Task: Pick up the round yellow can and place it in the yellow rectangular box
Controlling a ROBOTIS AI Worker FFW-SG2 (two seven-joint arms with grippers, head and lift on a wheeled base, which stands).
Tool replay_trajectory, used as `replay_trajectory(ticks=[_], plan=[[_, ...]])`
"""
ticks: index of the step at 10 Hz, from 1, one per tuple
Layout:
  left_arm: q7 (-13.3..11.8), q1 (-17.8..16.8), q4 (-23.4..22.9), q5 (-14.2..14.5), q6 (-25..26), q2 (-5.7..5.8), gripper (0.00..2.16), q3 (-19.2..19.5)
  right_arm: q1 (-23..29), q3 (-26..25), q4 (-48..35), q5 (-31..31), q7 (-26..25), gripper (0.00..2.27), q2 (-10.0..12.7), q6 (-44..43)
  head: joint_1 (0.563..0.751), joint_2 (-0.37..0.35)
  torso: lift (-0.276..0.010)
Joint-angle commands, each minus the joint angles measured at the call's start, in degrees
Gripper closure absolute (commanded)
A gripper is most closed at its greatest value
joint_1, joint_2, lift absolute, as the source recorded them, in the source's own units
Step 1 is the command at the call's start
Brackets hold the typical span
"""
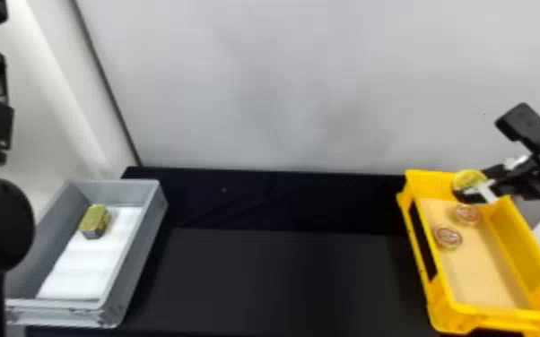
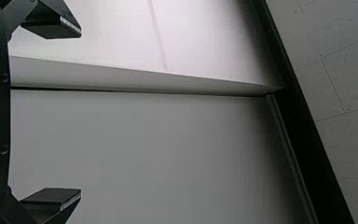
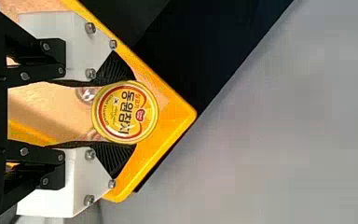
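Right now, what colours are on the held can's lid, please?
The lid is yellow, ringed in red; the right wrist view shows it best.

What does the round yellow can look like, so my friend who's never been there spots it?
Find the yellow rectangular box on the robot's right. Over its far end, the right gripper holds the round yellow can. The can's top has a red ring on yellow, unlike the two paler round things lying in the box.

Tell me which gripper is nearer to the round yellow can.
Right. The right gripper holds the round yellow can between its fingers, over the far end of the yellow rectangular box. The left gripper is far off, on the robot's left side.
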Motion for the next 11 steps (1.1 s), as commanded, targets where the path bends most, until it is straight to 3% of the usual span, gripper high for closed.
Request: replay_trajectory(ticks=[1, 6, 11], plan=[[-0.1, -0.5, -0.1, 0.0, 0.1, 0.15, 0.08, 0.0, 0.9, -3.8, 4.0, 1.5, -0.7, 0.73, 0.5, -0.3, 0.694, 0.054, -0.003], [-0.3, -0.6, -0.1, -0.1, 0.0, 0.15, 0.08, 0.0, 5.2, -8.6, 9.2, 4.3, -1.1, 0.73, 1.4, 0.9, 0.694, 0.054, -0.003], [-0.3, -0.9, 0.2, 0.0, -0.4, 0.24, 0.08, -0.3, 5.1, -13.7, 18.4, 1.8, -5.8, 0.73, 5.6, 0.4, 0.694, 0.054, -0.003]])
